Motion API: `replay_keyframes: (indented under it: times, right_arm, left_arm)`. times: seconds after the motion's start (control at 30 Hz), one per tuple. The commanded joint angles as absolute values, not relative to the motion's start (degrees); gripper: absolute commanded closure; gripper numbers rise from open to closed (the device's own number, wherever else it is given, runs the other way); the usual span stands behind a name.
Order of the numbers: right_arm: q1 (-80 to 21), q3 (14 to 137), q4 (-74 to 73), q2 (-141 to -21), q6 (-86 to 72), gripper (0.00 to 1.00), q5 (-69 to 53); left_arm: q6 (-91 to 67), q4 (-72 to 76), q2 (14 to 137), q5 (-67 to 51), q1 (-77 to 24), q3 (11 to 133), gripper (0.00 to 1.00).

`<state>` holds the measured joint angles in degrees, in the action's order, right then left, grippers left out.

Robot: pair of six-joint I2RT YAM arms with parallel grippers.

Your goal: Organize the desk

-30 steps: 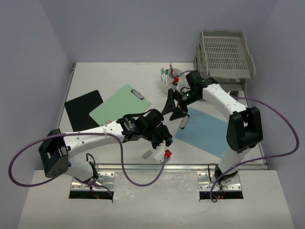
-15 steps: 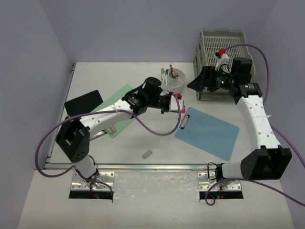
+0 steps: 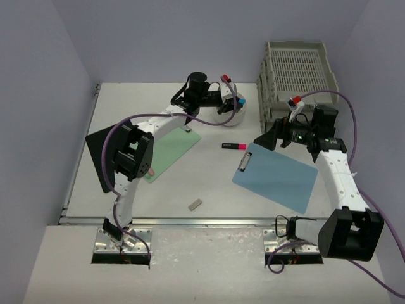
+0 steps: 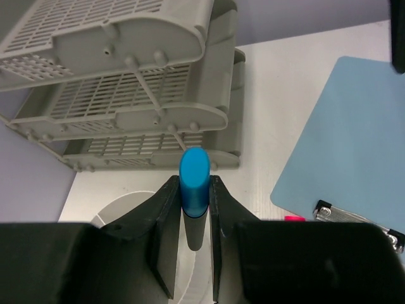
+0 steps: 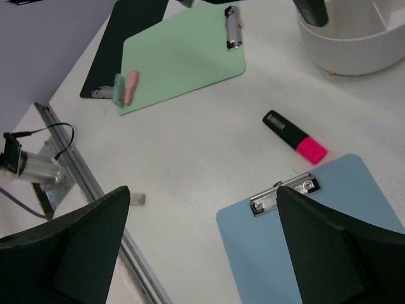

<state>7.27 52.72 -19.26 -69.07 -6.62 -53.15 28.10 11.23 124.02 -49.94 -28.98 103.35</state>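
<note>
pink marker (image 3: 233,146) lies between white cup (image 3: 238,118) and blue clipboard (image 3: 278,177).

**Lighting:** bright, even and diffuse, from overhead.
**Shadows:** soft and faint on the flat white surface (image 3: 158,183), beneath the arms.
**Glare:** none that is hard; mild sheen on the metal rail (image 3: 209,221) at the front edge.
**Top view:** sharp throughout.
**Left wrist view:** black body of the left claw (image 4: 192,190) in shade; blue-capped marker (image 4: 193,171) carries a soft highlight; grey slotted trays (image 4: 126,95) crisp.
**Right wrist view:** dark fingers (image 5: 76,247) of the right claw (image 5: 202,196) blurred at the lower corners.
</note>
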Motion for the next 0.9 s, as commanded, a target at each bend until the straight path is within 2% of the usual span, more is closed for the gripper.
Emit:
replay_keyframes:
  times: [0.0, 0.6, 0.67, 0.73, 0.77, 0.87]
  right_arm:
    - [7.18, 51.5, -17.73, -66.69, 2.73, 0.04, -58.46]
    - [7.12, 51.07, -23.47, -66.71, 6.67, 0.04, -58.27]
    - [7.12, 51.22, -23.47, -66.71, 6.3, 0.03, -58.35]
    - [7.12, 51.36, -23.38, -66.8, 6.15, 0.03, -58.26]
    - [7.12, 51.42, -23.37, -66.8, 6.15, 0.03, -58.07]
    - [7.12, 51.33, -23.07, -66.66, 6.24, 0.04, -56.59]
  left_arm:
    - [31.48, 14.76, 126.76, -54.6, -27.97, 107.82, 1.0]
    - [34.28, 17.92, 133.33, -49.82, -25.66, 107.66, 1.0]
    - [34.66, 16.86, 133.02, -48.53, -25.59, 107.59, 0.72]
    - [34.68, 16.19, 132.34, -48.14, -25.61, 106.94, 0.57]
    - [34.6, 15.89, 131.76, -48.29, -25.65, 106.37, 0.53]
    - [33.7, 15.12, 128.97, -48.47, -25.62, 104.19, 0.52]
